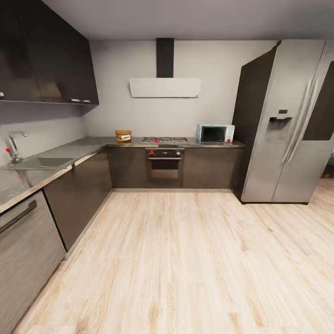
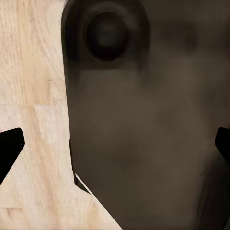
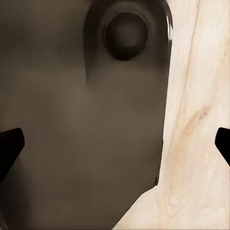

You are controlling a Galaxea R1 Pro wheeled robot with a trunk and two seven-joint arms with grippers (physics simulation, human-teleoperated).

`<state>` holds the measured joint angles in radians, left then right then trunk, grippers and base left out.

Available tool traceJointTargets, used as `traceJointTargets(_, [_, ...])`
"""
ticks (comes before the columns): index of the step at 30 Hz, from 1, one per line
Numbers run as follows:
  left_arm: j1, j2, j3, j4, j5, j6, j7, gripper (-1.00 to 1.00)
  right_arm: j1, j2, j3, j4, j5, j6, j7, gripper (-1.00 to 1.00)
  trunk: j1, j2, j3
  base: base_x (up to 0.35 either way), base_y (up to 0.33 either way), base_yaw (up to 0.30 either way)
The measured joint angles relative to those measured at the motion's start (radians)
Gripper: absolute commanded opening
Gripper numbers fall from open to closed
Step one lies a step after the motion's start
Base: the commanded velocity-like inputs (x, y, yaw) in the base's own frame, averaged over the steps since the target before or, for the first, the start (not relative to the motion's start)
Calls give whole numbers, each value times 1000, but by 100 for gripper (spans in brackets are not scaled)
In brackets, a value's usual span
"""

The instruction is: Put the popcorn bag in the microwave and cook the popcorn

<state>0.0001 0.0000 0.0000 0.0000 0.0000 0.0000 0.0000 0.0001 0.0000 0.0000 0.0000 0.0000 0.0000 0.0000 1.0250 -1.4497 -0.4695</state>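
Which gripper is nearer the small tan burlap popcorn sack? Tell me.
Left, probably, narrowly: the sack sits left of centre on the far countertop. Left gripper and right gripper both hang open at the robot's base.

A steel fridge [image 1: 283, 125] stands right of the built-in oven [image 1: 164, 163].

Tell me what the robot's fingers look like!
The left gripper has black, pointed fingertips poking in from the picture's edges. The right gripper has matching black fingertips. Behind both sits a smooth dark brownish-grey robot part with a round hollow.
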Motion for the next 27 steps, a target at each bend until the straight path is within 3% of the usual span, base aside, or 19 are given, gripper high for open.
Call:
traceJointTargets(8, [1,-3,7,-22,21,-6,-4,100,11,1,0,-4,0,2,4,100,0,0,0,52,0,0])
traceJointTargets(12, [1,-3,7,-24,41,-4,-4,100,11,1,1,-4,0,2,3,100,-1,0,0,298,0,0])
traceJointTargets(27, [1,-3,7,-24,48,0,-3,100,11,1,3,-4,2,2,4,100,-1,0,0,322,-96,0])
